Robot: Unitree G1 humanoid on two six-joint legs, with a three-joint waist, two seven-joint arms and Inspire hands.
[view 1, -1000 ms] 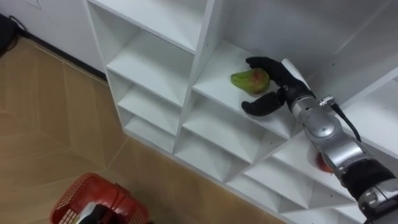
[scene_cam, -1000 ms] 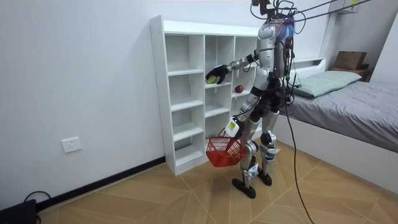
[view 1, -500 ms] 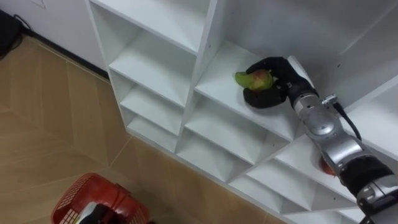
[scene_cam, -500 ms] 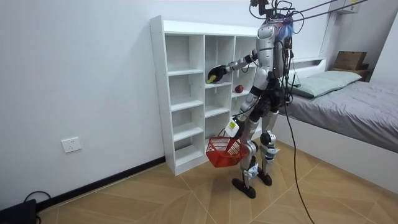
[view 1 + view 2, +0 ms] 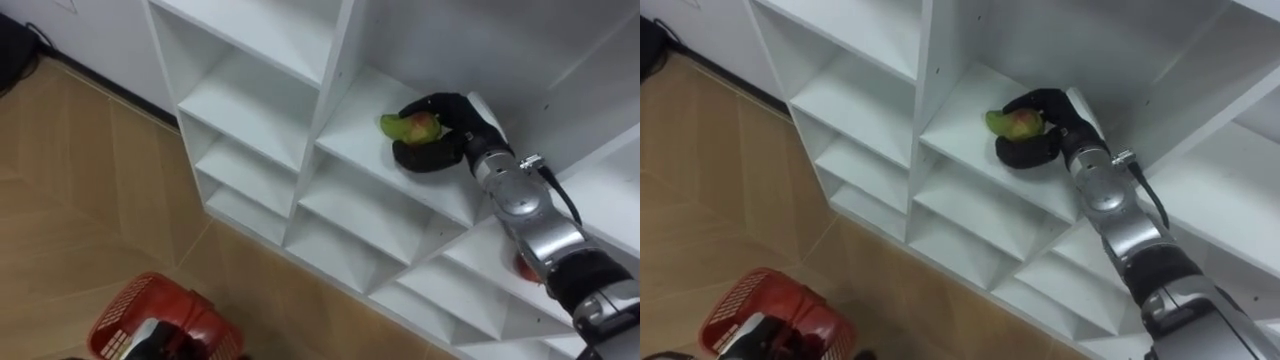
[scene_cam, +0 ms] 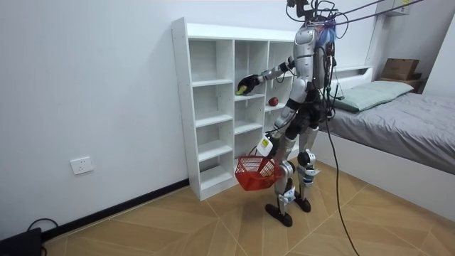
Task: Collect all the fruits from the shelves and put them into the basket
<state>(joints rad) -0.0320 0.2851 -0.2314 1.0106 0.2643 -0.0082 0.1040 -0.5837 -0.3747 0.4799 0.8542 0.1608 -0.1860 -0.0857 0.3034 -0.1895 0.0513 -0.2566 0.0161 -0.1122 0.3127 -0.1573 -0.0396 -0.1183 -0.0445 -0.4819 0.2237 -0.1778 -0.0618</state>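
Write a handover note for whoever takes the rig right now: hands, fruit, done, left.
Right robot hand: shut on the green fruit, on a shelf of the white closet, not yet lifted out.
Left robot hand: at the red basket, low on the robot's left; grip unclear.
Red fruit: on a lower shelf, one column to the right, partly behind the right arm.
Done: green fruit grasped.
Left: bring it to the basket, then fetch the red fruit.

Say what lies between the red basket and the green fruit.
In the left eye view, wooden floor and the closet's lower shelves separate the red basket from the green fruit in the right hand.
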